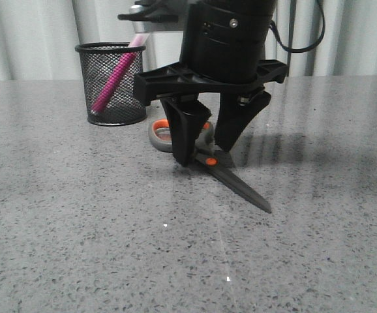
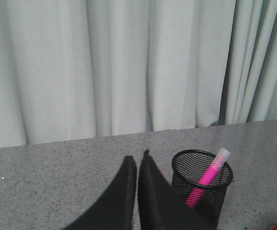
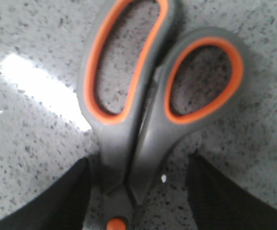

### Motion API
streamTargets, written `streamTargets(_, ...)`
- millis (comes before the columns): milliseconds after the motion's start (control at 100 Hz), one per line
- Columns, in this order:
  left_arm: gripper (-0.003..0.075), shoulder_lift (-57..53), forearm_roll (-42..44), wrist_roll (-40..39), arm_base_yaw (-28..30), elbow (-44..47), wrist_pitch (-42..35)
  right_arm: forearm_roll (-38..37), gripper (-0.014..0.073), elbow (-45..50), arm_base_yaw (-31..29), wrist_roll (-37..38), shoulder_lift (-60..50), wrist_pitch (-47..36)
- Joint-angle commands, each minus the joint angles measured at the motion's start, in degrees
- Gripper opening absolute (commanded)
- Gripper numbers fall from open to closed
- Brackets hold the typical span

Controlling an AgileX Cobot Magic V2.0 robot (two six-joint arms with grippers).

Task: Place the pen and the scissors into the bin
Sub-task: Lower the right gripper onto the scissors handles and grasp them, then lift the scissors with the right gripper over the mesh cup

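Straddling the scissors near their orange pivot screw, the right pincer is standing part open with its two fingers either side of them, gripping nothing, while the scissors are lying flat on the speckled grey table. Behind them the pen is leaning inside the bin, and the left pincer is hanging near that bin with its fingers pressed together and empty, white curtains beyond.
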Motion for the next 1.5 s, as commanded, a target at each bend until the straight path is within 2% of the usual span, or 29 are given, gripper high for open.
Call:
streamTargets(0,-0.002,-0.27,-2.62,-0.04,0.04,-1.62,0.29,-0.66,0.04,-1.83,0.18,0.0,-1.83,-1.59)
streamTargets(80,-0.0019,-0.27,-2.62,-0.04,0.04,-1.62,0.29,-0.66,0.0398,-1.83,0.33,0.0,-1.6,-1.75)
streamTargets(150,-0.0019,-0.27,-2.62,-0.04,0.04,-1.62,0.29,-0.8,0.0347,-1.83,0.73,-0.48,-1.55,-1.96)
streamTargets(220,-0.0019,-0.27,-2.62,-0.04,0.04,-1.62,0.29,-0.92,0.0247,-1.83,1.34,-0.86,-1.55,-1.96)
streamTargets(320,-0.0019,-0.27,-2.62,-0.04,0.04,-1.62,0.29,-1.33,0.0061,-1.83,2.25,-0.99,-1.55,-1.86)
streamTargets(420,-0.002,-0.27,-2.62,-0.04,0.04,-1.62,0.29,-1.76,-0.0078,-1.83,2.44,-2.08,-1.67,-1.6)
streamTargets(550,-0.0019,-0.27,-2.62,-0.04,0.04,-1.62,0.29,-2.95,-0.0076,-1.83,2.44,-2.35,-3.96,-1.57)
streamTargets(680,-0.002,-0.27,-2.62,-0.04,0.04,-1.62,0.29,-2.95,-0.0076,-0.37,2.44,-2.35,-11.02,-3.71)
streamTargets(770,-0.002,-0.27,-2.62,-0.04,0.04,-1.62,0.29,-2.95,-0.0076,3.99,2.31,-2.35,-18.42,-12.84)
streamTargets(880,-0.0019,-0.27,-2.72,-0.04,0.04,-1.62,0.29,-2.95,-0.0076,12.35,2.31,-2.35,-27.22,-31.6)
streamTargets(940,-0.0019,-0.27,-2.95,-0.04,0.04,-1.62,0.29,-2.95,-0.0076,16.2,2.31,-2.35,-29.91,-42.41)
streamTargets(1040,-0.002,-0.27,-3.09,-0.04,0.04,-1.62,0.29,-2.95,-0.0076,18.5,2.31,-2.35,-31.01,-55.25)
streamTargets(1190,-0.0019,-0.27,-3.09,-0.04,0.04,-1.62,0.29,-2.95,-0.0076,18.27,2.31,-2.35,-26.08,-71.42)
streamTargets(1360,-0.0019,-0.27,-3.09,-0.04,0.04,-1.62,0.29,-2.95,-0.0076,17.59,2.31,-2.35,-15.92,-99.08)
streamTargets(1490,-0.0019,-0.27,-3.09,-0.04,0.04,-1.62,0.29,-2.95,-0.0076,12.33,2.31,-2.35,-8.73,-99.07)
